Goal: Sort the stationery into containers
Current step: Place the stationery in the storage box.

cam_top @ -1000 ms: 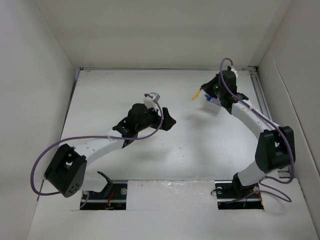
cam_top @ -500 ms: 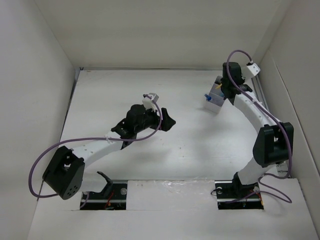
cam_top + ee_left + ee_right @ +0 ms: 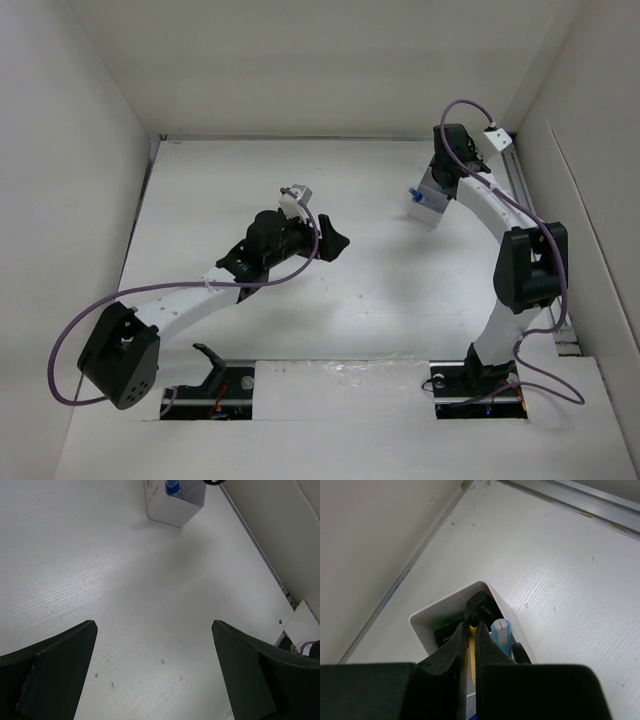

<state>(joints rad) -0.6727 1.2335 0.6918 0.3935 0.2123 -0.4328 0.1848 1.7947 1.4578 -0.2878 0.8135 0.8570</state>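
Right hand (image 3: 471, 625) pinched nearly closed on the short yellow stick (image 3: 471, 662), directly over the tray (image 3: 420, 617) at the far right of the surface (image 3: 150, 580). The tray already holds the blue-capped bottle (image 3: 172, 487) and other pieces. Left hand (image 3: 153, 625) spread wide, empty. I judge only this stick remains to drop.

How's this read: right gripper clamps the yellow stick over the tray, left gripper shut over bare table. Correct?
No: the left gripper is open, jaws wide apart, per the left wrist view. The right gripper does clamp the yellow stick over the tray.
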